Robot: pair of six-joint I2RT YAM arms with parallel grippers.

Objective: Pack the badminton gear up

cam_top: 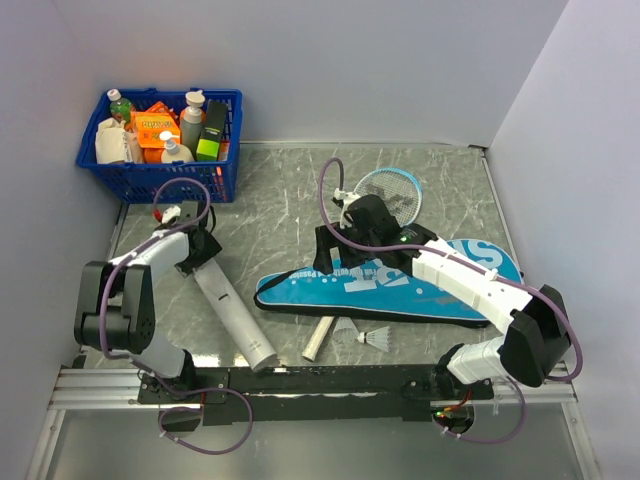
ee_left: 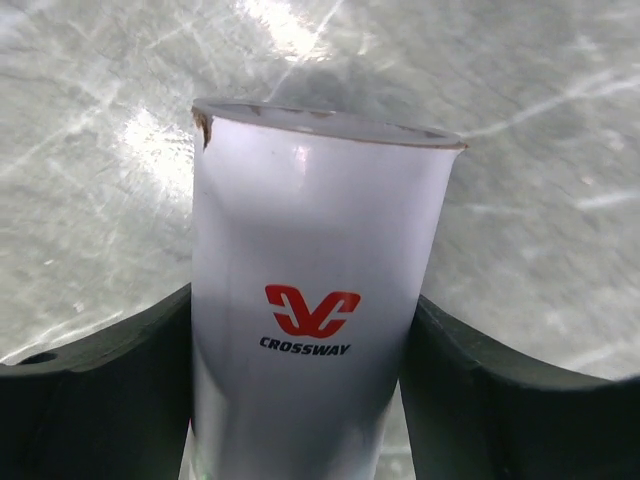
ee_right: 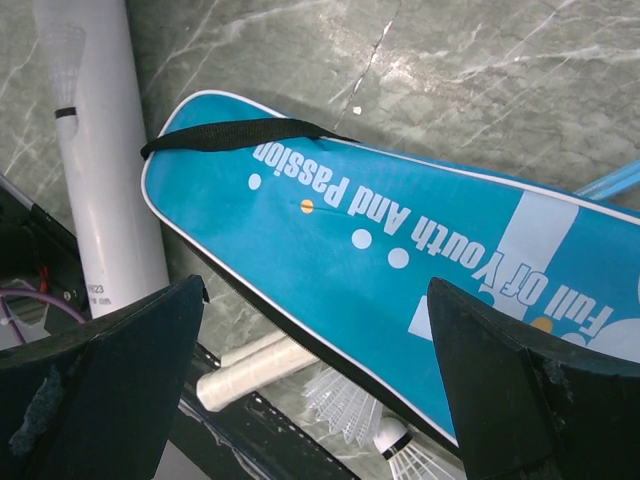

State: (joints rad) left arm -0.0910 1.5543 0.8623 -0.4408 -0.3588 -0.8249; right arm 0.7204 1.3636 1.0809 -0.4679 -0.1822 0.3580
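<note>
**Left clamped on tube, right open over cover**

Reference = teal cover (cam_top: 300,292), flat mid-table (cam_top: 270,200), printed side up. "Full Of Youth And Passion" reads in the right wrist view, with a black strap at the narrow end.

- long white tube (cam_top: 232,315): flat on the table, left of the cover and clear of it. It lies diagonally, near end closest to the cover's narrow end.
- left gripper (cam_top: 197,250): on the tube end farthest from the cover. In the left wrist view the red logo and "CROSSWAY" face up. One dark finger (ee_left: 100,400) sits against each side of the tube with no gap visible, so it's pinching the tube across its width.
- right gripper (ee_right: 315,290): hovers above the cover's narrow end. Fingers spread wide, nothing between them.
- racket (cam_top: 392,192): light-blue head sticks out past the cover's far edge. White handle (cam_top: 318,342) sticks out past the near edge. Can't tell whether the middle is under the cover or inside it.
- first shuttlecock (cam_top: 346,328): on the table just off the cover's near edge, right beside the handle.
- second shuttlecock (cam_top: 378,340): next to the first, same side of the cover.
- blue basket (cam_top: 150,180) of bottles and boxes: far-left corner, well apart from the cover.
</note>
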